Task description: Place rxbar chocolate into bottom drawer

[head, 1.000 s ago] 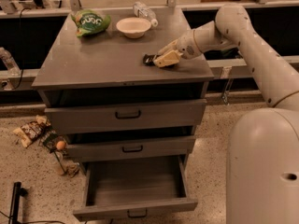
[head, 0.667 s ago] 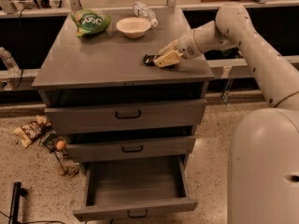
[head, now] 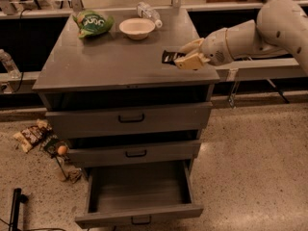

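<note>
On the speckled floor at the far left lie brownish wrappers (head: 30,135) with pale print, close to the foot of the grey metal desk (head: 110,61). At the desk's back left corner sits a green snack bag (head: 91,22). Just to its right is a pale bowl (head: 137,28), and a clear plastic bottle (head: 149,14) lies on its side behind the bowl, near the back edge.

Below the top, the top drawer (head: 130,119) and the middle drawer (head: 134,153) are partly open. The bottom drawer (head: 139,216), the deepest of the three, is pulled well out toward the camera, with its small dark handle on the front.

Near the desk's front right corner is the rxbar chocolate (head: 169,57), a small black bar with pale lettering. It juts leftward from the gripper (head: 179,57), whose jaws are clenched on its right end. The bar hangs a little above the desk. The pale arm (head: 250,35) reaches in from the right edge, low over the desk's right side.
</note>
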Motion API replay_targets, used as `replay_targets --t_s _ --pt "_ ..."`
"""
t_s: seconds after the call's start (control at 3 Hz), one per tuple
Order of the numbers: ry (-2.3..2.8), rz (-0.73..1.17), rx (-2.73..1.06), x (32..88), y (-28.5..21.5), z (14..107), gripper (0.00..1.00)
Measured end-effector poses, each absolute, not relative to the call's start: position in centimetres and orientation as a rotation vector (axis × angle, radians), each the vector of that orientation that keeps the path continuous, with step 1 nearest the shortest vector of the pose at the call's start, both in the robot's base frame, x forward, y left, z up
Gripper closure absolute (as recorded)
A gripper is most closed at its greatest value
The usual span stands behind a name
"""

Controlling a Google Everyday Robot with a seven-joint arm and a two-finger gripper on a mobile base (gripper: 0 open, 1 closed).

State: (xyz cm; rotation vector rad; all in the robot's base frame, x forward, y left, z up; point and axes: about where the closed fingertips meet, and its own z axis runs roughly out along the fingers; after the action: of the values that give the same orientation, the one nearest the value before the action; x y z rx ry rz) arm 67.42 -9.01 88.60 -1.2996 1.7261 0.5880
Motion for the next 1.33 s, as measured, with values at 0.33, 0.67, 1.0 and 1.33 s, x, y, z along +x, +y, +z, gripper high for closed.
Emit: replay_targets --t_s 0.33,0.67,1.0,1.33 --pt "1.78 0.613 -1.301 66.6 -9.8 86.1 1.0" --pt "1.754 0.631 -1.312 65.6 -8.4 87.1 1.0" --pt "1.748 0.686 -1.358 60.8 -6.2 86.7 1.0" --pt "1.734 0.762 -1.391 55.3 -4.1 84.8 1.0"
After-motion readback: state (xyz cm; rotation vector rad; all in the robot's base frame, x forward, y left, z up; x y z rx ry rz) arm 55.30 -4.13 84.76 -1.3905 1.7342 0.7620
